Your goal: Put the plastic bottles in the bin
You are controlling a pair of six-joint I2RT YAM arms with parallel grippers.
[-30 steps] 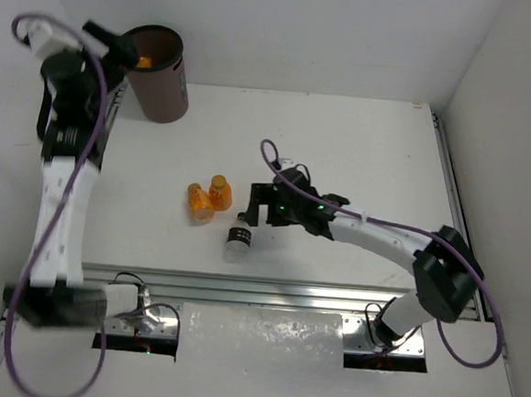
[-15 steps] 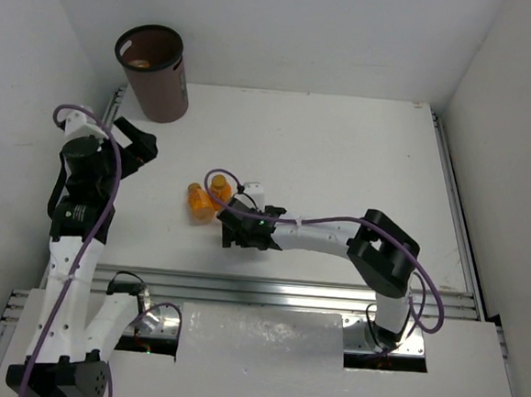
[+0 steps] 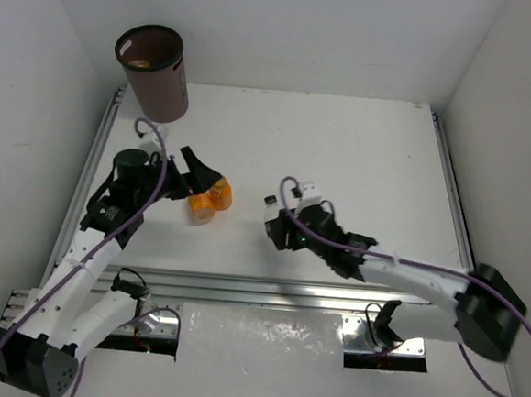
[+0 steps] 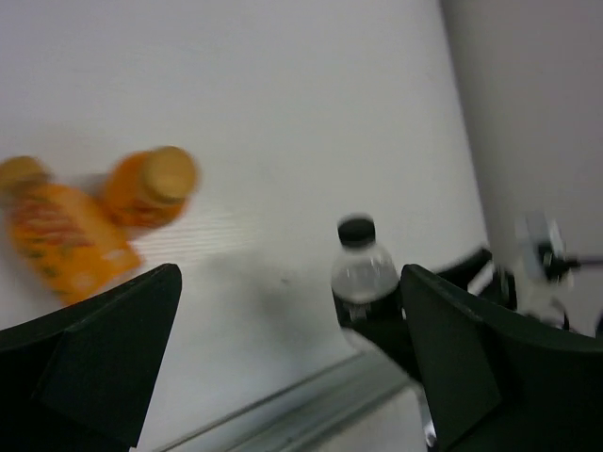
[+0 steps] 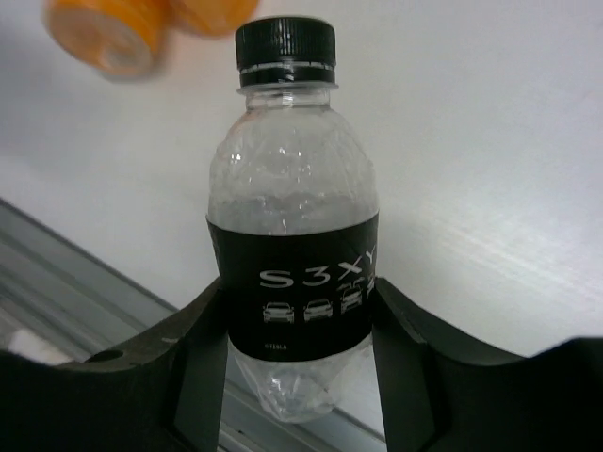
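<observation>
A clear plastic bottle (image 5: 292, 217) with a black cap and a black label stands upright between the fingers of my right gripper (image 5: 297, 315), which is shut on its label band. From above, that bottle (image 3: 271, 210) and right gripper (image 3: 279, 229) are at the table's middle. Two orange bottles (image 3: 200, 208) (image 3: 221, 193) lie side by side to their left. My left gripper (image 3: 194, 173) hangs open just left of them, holding nothing. Its wrist view shows the orange pair (image 4: 71, 245) (image 4: 151, 184) ahead and the clear bottle (image 4: 363, 273). The brown bin (image 3: 155, 84) stands at the far left corner.
Something orange (image 3: 140, 63) lies inside the bin. A metal rail (image 3: 267, 291) runs along the near edge of the table. White walls close in the left, far and right sides.
My right gripper has closed on the clear bottle and carried it right, away from the orange pair. My left arm has swung down from the bin to beside the orange bottles.
</observation>
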